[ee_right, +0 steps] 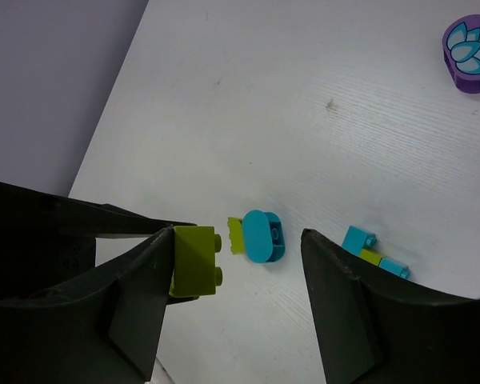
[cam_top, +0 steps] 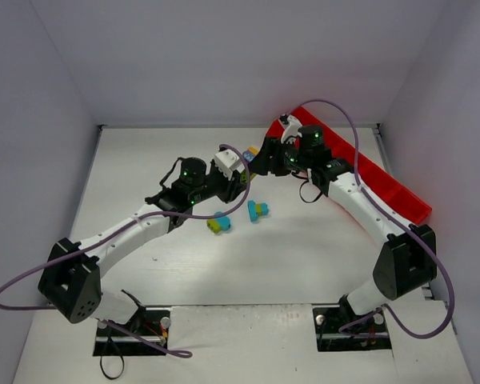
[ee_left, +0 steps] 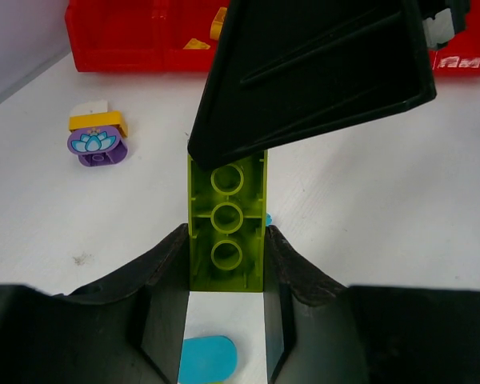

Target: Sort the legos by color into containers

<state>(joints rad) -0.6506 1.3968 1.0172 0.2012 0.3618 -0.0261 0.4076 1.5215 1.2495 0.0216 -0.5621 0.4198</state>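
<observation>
My left gripper is shut on a lime green lego, held above the table, underside tubes showing. My right gripper is open; its jaws straddle that lime lego, which lies against its left finger, and one right finger overhangs the lego in the left wrist view. In the top view both grippers meet mid-table, left and right. The red tray lies at the far right, an orange-yellow piece in one compartment. Two cyan legos lie on the table below.
A purple round piece with a lotus print, orange-yellow and white bricks stacked behind it, sits on the table near the tray; it also shows in the right wrist view. A cyan oval piece and a cyan-lime cluster lie under the grippers. Walls enclose the table.
</observation>
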